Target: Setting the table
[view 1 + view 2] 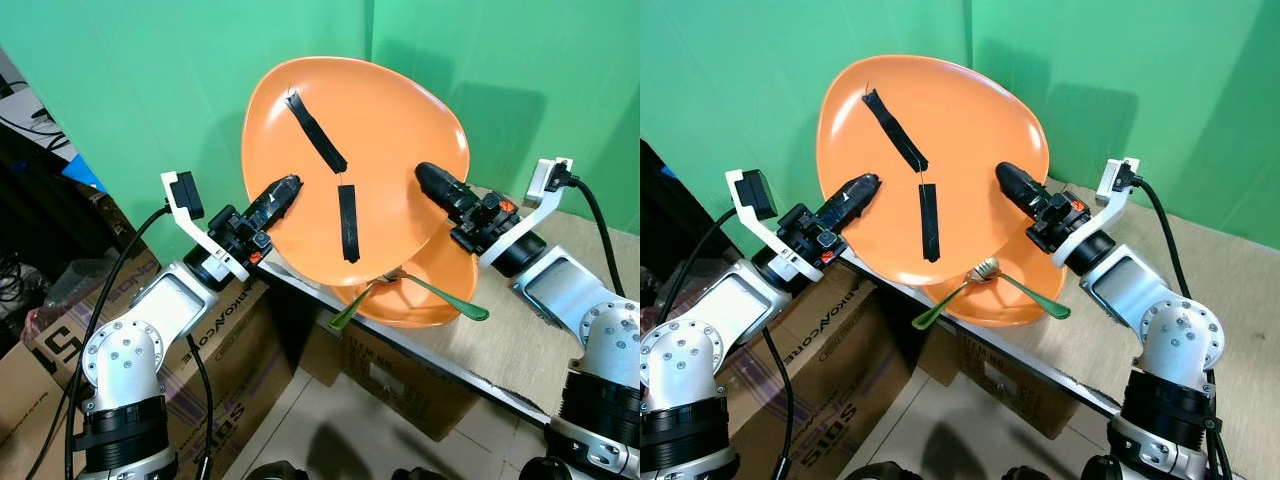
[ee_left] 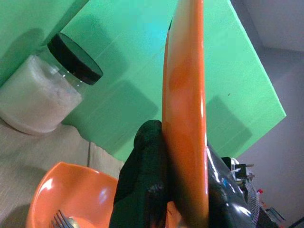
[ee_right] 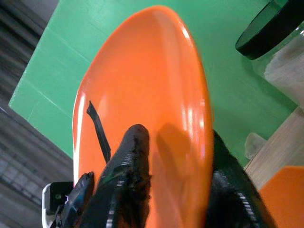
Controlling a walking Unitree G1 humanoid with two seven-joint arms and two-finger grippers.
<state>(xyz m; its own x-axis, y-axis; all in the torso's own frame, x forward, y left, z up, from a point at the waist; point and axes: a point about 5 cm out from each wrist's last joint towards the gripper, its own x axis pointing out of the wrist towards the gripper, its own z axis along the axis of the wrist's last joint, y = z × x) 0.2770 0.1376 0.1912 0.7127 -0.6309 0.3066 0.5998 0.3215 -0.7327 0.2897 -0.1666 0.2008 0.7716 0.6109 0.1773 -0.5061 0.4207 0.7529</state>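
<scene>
Green backdrop behind counter point(image 1: 520, 375). Orange plate point(image 1: 370, 150) held tilted above the counter edge, left gripper point(image 1: 280, 196) and right gripper point(image 1: 436, 182) each clamped on opposite rims. Below, orange bowl point(image 1: 420, 300) holds fork point(image 1: 355, 303) and spoon point(image 1: 440, 295). White-filled jar point(image 2: 45, 90) nearby.

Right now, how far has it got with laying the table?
Already on the table: an orange bowl holding a fork and spoon. In hand: the orange plate, tilted up above it, gripped at its edges by the left pincer and right pincer. Left: setting the plate down.
</scene>
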